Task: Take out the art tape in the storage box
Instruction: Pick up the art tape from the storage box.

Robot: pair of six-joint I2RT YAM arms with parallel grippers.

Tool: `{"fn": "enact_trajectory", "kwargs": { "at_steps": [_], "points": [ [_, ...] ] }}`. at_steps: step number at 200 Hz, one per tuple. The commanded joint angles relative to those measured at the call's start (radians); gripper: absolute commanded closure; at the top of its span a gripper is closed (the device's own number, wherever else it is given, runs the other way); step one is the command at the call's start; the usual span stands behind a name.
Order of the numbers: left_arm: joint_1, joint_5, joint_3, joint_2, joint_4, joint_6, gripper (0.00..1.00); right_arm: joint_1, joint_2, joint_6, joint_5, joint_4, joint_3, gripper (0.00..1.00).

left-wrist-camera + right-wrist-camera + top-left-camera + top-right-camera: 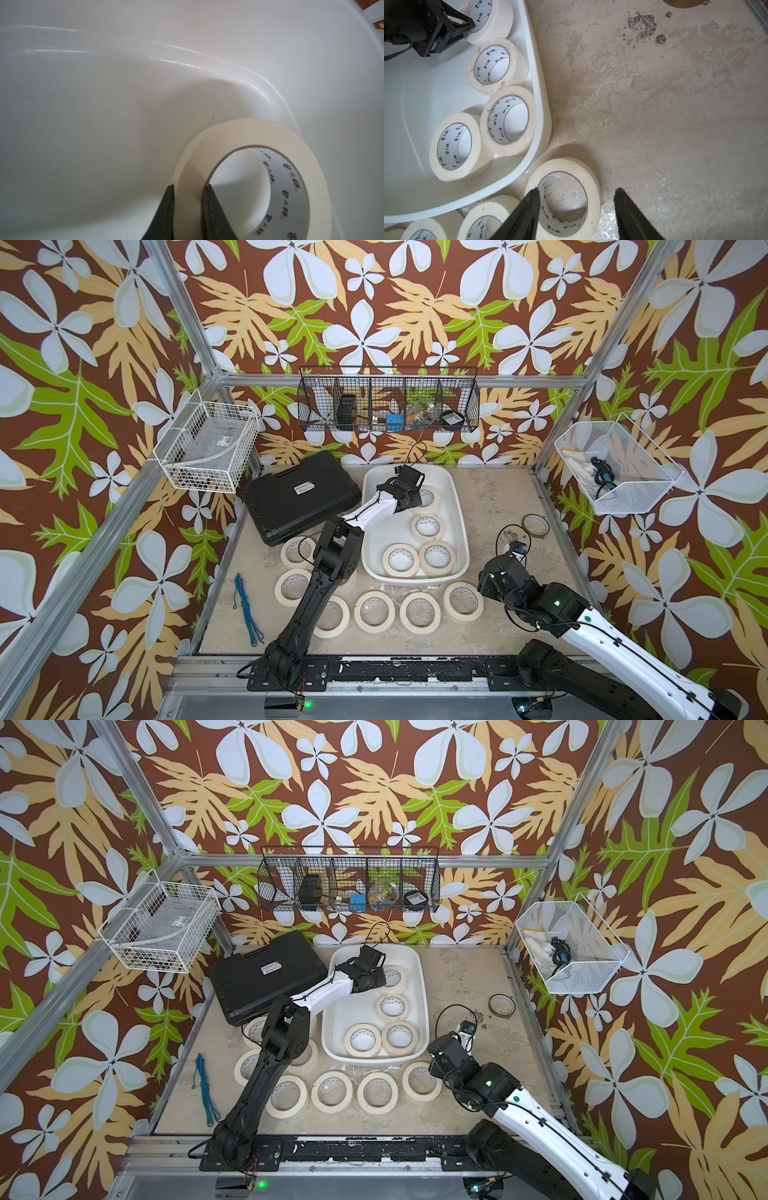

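- Cream art tape roll [239, 133] is being pinched by left gripper [189, 187]; right gripper [577, 190] is hanging spread, empty.
- Risk: one-wall pinch is probably letting roll swing against storage box [270, 89] wall and slip.

Eleven tape rolls [564, 164], one storage box [442, 483]

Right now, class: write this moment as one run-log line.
left gripper shut on masking-tape roll | in white tub | right gripper open, holding nothing

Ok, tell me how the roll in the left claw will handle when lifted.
The roll looks stiff: thick wound wall pinched by the left claw. Probably light, being hollow. On edge it could roll; it lies flat.
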Motion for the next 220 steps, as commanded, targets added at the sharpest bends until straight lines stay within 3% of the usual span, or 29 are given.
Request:
{"fn": "enact_trajectory", "kwargs": {
  "at_steps": [1,52,108,151,220],
  "points": [
    [0.003,0.010,-0.061,-0.080,0.025,0.016,0.92,0.001,-0.005,-0.067,-0.028,0.037,0.010,0.40],
    [0.000,-0.023,-0.389,-0.370,0.110,0.000,0.94,0.000,-0.035,-0.257,-0.230,0.242,-0.018,0.41],
    [-0.010,-0.064,-0.515,-0.550,0.029,0.052,0.97,-0.001,0.110,-0.385,-0.256,0.246,0.121,0.40],
    [-0.091,-0.096,-0.567,-0.653,-0.063,0.129,0.99,-0.018,0.227,-0.469,-0.300,0.279,0.229,0.39],
    [-0.203,-0.075,-0.894,-0.913,0.090,0.192,1.00,-0.081,0.309,-0.530,-0.375,0.310,0.291,0.38]
  ]
}}
